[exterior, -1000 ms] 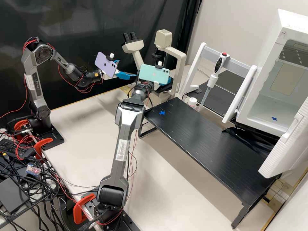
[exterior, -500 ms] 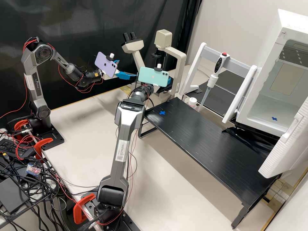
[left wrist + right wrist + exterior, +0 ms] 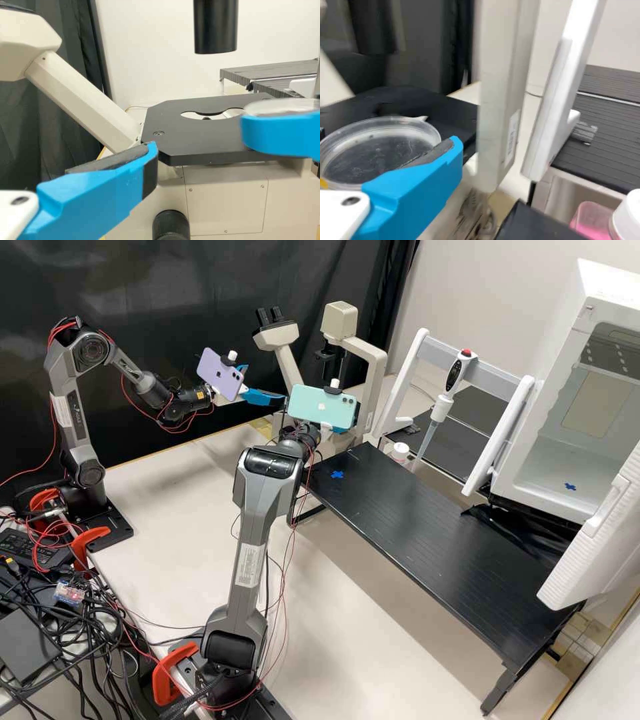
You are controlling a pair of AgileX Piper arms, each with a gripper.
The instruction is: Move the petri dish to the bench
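Observation:
The right gripper (image 3: 337,429) is partly behind the green phone, in front of the microscope in the high view. In the right wrist view the right gripper (image 3: 389,141) is shut on the clear, round petri dish (image 3: 400,122), a blue finger against its rim. The left gripper (image 3: 259,385) stands open left of the microscope, its blue fingers apart. In the left wrist view one finger of the left gripper (image 3: 148,153) shows in front of the black microscope stage; at the right edge the petri dish (image 3: 282,106) lies over the other arm's blue finger (image 3: 280,136).
Beside the arms stands the microscope (image 3: 373,367). A black raised bench (image 3: 413,520) bears a blue cross (image 3: 337,475) near its far left corner. Beyond are a pipette (image 3: 437,411) on a white rack, a white-lidded pot (image 3: 400,452) and an open white incubator (image 3: 553,460).
The right arm's gripper and green phone dip slightly left, then shift right and a little lower. The left arm has kept still.

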